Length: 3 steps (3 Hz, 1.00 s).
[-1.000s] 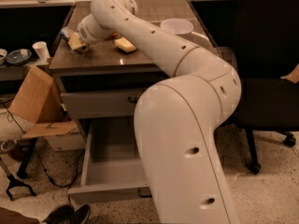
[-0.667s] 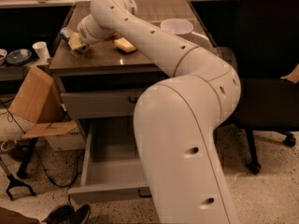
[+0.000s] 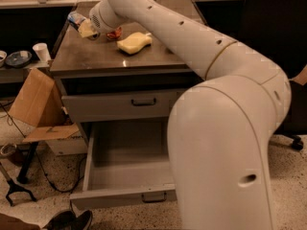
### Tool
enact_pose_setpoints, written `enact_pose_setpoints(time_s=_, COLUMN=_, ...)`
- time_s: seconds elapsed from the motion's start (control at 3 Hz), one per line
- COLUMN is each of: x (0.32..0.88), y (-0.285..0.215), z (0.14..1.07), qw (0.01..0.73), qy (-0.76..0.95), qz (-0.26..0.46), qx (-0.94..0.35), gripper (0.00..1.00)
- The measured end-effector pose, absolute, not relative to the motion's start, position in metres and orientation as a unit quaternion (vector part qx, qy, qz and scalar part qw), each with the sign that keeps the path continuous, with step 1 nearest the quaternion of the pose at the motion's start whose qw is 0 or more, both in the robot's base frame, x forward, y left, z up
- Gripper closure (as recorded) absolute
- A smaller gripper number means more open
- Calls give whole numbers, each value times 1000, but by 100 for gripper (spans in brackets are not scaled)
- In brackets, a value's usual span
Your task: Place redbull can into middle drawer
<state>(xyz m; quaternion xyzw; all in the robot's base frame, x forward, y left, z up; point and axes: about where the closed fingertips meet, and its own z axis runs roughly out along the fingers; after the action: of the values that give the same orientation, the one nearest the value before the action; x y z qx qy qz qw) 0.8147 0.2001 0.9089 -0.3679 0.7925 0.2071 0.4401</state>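
My broad white arm (image 3: 225, 80) sweeps over the brown-topped grey metal cabinet (image 3: 96, 61); low on the cabinet's front the wide shallow grey middle drawer (image 3: 120, 199) stands pulled out, its hollow showing; the like grey top drawer (image 3: 105, 107), just under the cabinet's top, is closed. My gripper (image 3: 82, 27) hangs over the cabinet's far left corner, fingers clenched round the slim silver-and-blue redbull can (image 3: 75, 18), tilted in them; a pale yellow lump (image 3: 133, 42) lies on the cabinet's top nearby. The carry, I judge, is in hand: hold firm, clear the cabinet's front edge, level the can, lower it into the drawer's middle before letting go.
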Motion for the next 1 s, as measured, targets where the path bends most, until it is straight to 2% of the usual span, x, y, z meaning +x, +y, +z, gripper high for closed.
enact_pose_setpoints(time_s=0.67, x=768, y=145, z=985, qw=453, qy=750, qz=233, qx=-421, gripper=100)
enact_pose_setpoints(time_s=1.0, x=737, y=117, z=998, qw=424, qy=738, qz=249, qx=-461, gripper=100)
